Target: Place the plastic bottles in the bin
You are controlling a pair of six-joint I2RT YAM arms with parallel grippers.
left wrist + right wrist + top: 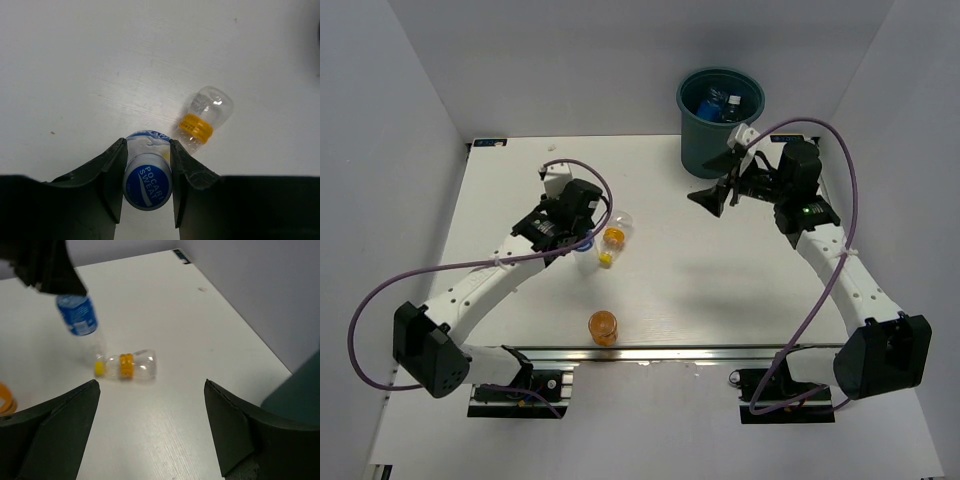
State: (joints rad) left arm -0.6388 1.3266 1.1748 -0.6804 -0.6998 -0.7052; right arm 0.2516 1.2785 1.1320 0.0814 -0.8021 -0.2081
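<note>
Clamping a clear bottle with a blue label (147,182), the left gripper (146,150) has its dark jaws pressed on the bottle's sides. Just beside it, a clear bottle with an orange-yellow band (205,120) lies on the white matte table (720,280). An orange bottle (603,327) rests near the front edge. The right gripper (150,390) stands wide apart, holding nothing, near the teal round bin (700,140) (tapered; it contains bottles (730,105), one blue-labelled).

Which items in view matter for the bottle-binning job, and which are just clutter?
Job:
- blue-label bottle, gripped in the left tool
- clear bottle with orange band, lying down
- orange bottle, near front edge
- bin, with bottles inside

Not job:
- purple cables
- small tag, far-left corner
</note>
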